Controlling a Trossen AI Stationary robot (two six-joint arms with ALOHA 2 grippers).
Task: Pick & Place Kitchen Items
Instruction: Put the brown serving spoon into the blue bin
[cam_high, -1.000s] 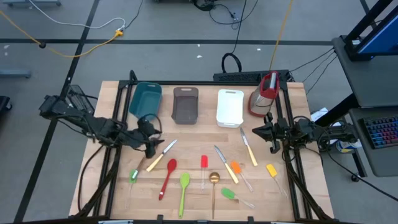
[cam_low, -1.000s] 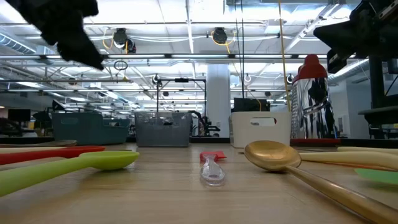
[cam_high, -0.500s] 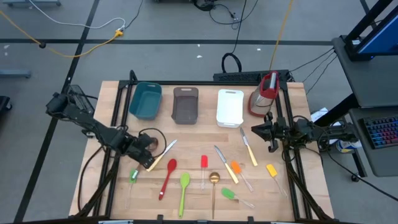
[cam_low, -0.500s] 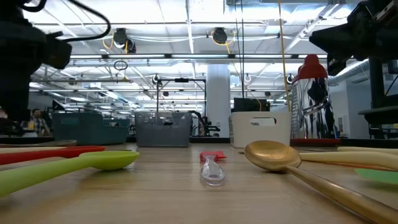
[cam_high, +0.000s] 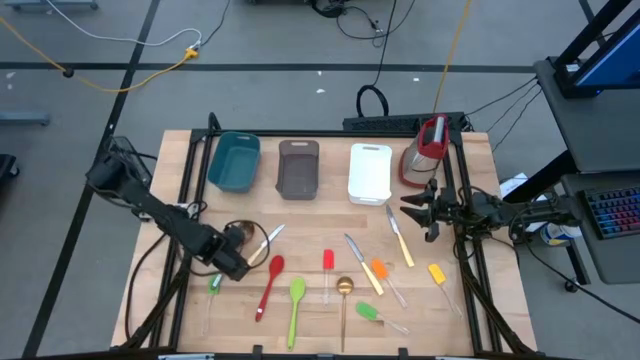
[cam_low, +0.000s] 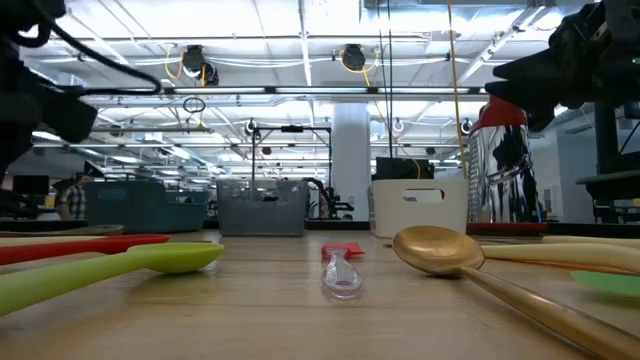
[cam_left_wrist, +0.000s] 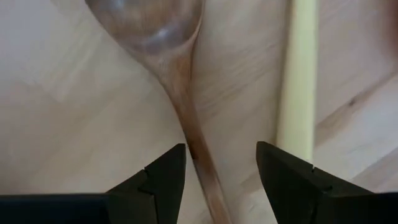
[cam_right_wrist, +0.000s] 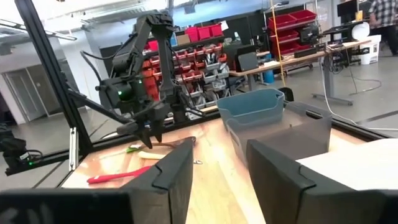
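Wooden spoon (cam_left_wrist: 180, 93), brown bowl, slim handle between spread left hand (cam_left_wrist: 221, 177), right hand (cam_right_wrist: 217, 168) parted, empty

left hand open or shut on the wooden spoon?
Open. The left hand has its two dark fingers apart on either side of the brown wooden spoon handle, with bare table showing between each finger and the handle.

Wooden table (cam_high: 470, 180) with three tubs (cam_high: 298, 168), jug (cam_high: 426, 149), scattered utensils (cam_high: 345, 285).
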